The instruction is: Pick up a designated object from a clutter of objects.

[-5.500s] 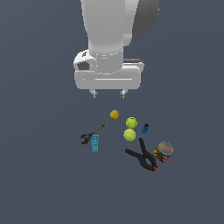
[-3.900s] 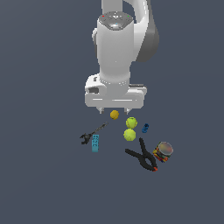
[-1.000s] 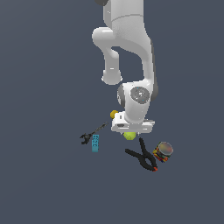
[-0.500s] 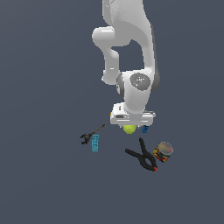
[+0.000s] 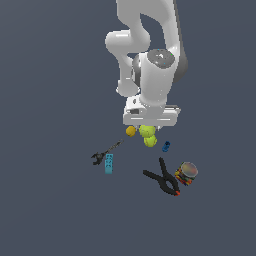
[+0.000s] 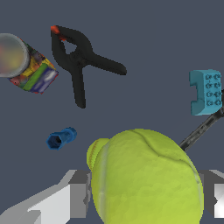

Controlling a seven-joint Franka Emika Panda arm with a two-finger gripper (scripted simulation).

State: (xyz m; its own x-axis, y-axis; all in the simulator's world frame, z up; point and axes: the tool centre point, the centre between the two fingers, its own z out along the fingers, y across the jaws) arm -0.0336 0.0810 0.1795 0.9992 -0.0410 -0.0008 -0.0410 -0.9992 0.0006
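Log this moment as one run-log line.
phase: lift | hand: closed around tennis ball | second ball: beside it | orange ball, clamp, can: untouched

A flat, plain dark slate-grey surface (image 5: 50,210) fills everything, evenly lit

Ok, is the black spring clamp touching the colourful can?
No. In the wrist view the black spring clamp lies beside the colourful can with bare floor showing between them.
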